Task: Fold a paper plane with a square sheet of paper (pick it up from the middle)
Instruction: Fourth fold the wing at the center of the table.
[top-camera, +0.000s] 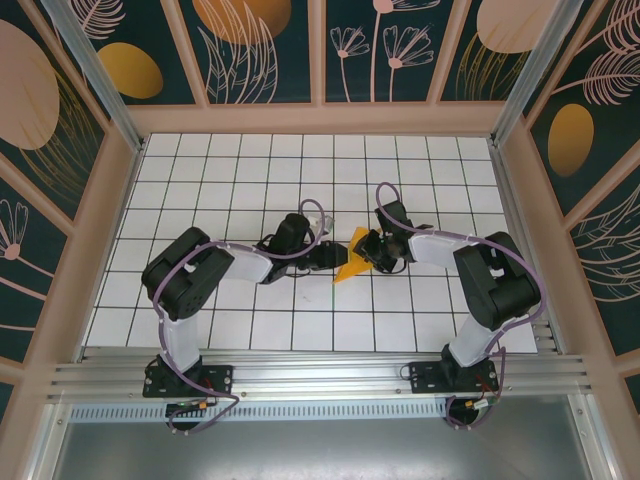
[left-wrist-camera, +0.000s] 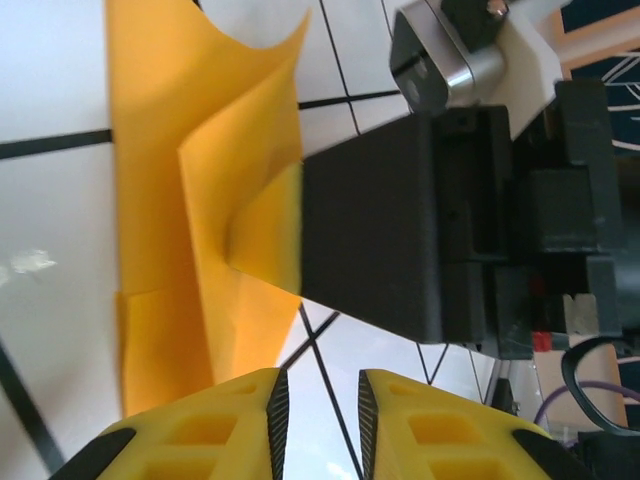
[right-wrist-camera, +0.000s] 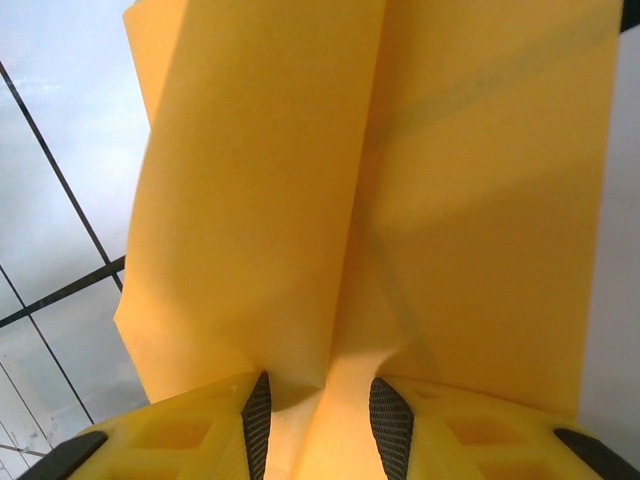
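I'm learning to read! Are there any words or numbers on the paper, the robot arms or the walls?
None can be read.
The folded orange-yellow paper is blank.
The wall panels bear only plant drawings.
The robot arms show no readable label.

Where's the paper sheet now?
Centre of the top view: the partly folded paper sheet stands between the left gripper and the right gripper, which is open around its ridge.

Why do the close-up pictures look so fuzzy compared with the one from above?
Top view: sharp, evenly lit. Left wrist: paper too near the lens, soft-edged, tiles washed out white. Right wrist: paper blurred too, shaded along its fold.
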